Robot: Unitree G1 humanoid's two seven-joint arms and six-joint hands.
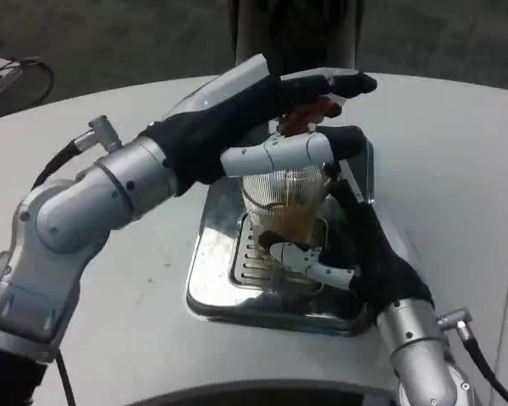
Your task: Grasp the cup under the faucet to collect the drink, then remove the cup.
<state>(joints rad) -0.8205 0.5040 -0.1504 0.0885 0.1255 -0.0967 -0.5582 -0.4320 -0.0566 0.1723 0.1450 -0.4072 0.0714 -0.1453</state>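
Ribbed clear plastic cup [281, 203], partly amber-filled, stood on the chrome drip tray [212, 279]; our right hand [356, 254] was open around it while our left hand [262, 127] pressed the red tap lever [309, 114].

Nope, can't read any text here. No labels, brand names or numbers clear enough to make out.

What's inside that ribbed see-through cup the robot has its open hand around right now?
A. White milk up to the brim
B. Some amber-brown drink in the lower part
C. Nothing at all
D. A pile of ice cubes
B: the cup, with the right hand still open around it over the metal drip tray, shows amber-brown liquid in its lower part, with clear ribbed wall above it.
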